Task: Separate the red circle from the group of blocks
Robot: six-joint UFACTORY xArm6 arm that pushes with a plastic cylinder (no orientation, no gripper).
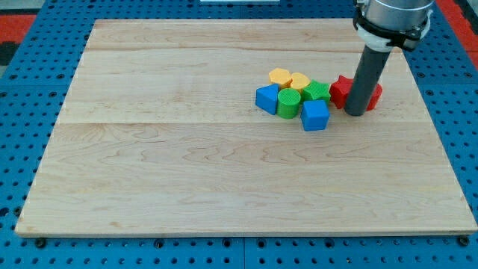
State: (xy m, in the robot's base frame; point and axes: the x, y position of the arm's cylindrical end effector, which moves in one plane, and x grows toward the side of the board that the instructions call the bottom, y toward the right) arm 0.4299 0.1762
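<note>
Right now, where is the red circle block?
The red circle block sits at the view's right end of the cluster, mostly hidden behind my tip, with the red star-shaped block just left.

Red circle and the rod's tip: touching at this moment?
Cannot tell. In the camera view my tip stands in front of the red circle, hiding most of it, so no contact or gap shows plainly.
</note>
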